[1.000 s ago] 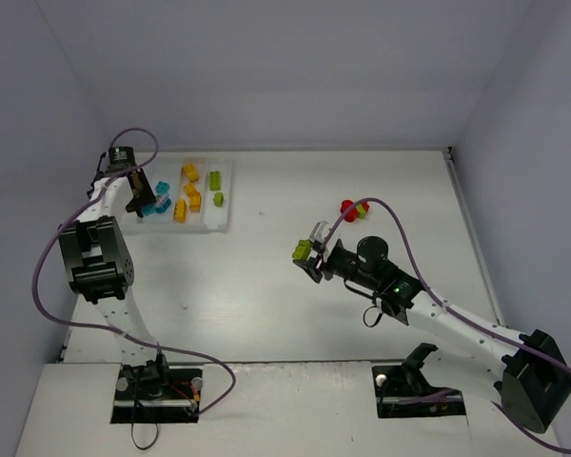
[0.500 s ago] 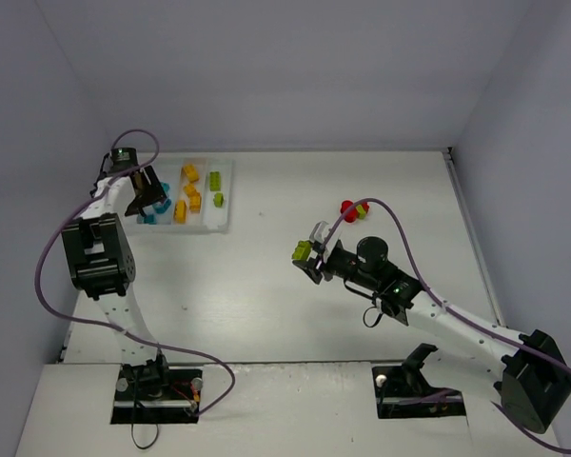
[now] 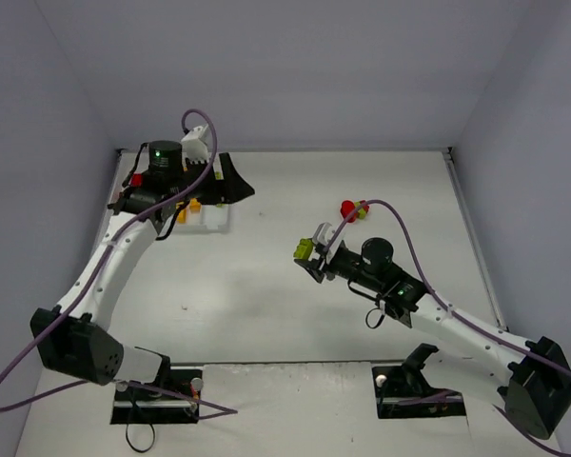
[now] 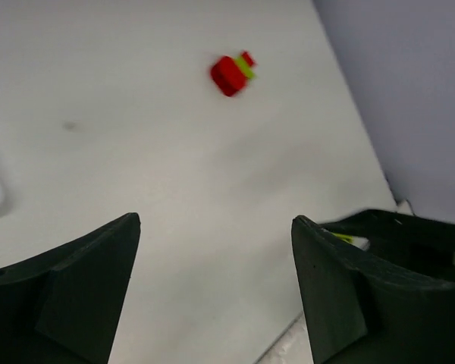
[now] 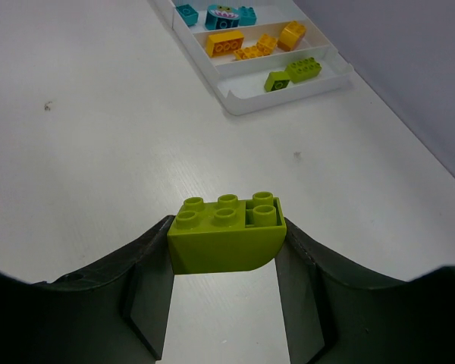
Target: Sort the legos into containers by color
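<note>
Lime-green and glossy, a small studded plastic brick [image 5: 224,246] with a rounded underside is clamped at its two short ends by the right gripper [image 5: 225,227] and held clear above the white table [image 5: 98,152]. Being light and rigid, it is judged unlikely to deform. Its smooth faces could slip or twist if the grip is loosened early. The flat ends now taken are judged the best hold, the curved belly the worst.

Ahead of it, bare tabletop is offered with nothing in the path. Farther on, the flat white compartmented tray [image 5: 288,92] is seen at the far left of the table. Two green bricks [image 5: 292,73] lie in the lane nearest the right arm, yellow bricks [image 5: 250,45] in the next and cyan bricks [image 5: 216,14] beyond. The green lane is judged the destination, and its low rim has to be cleared from above.

At the tray's right edge the left gripper [image 4: 214,224] is held with its fingers spread wide and nothing between them. Room there is shared, so a clash is to be guarded against. Off to the right, a red-and-lime clump [image 4: 231,73] lies unsorted on the table, well apart from the tray.
</note>
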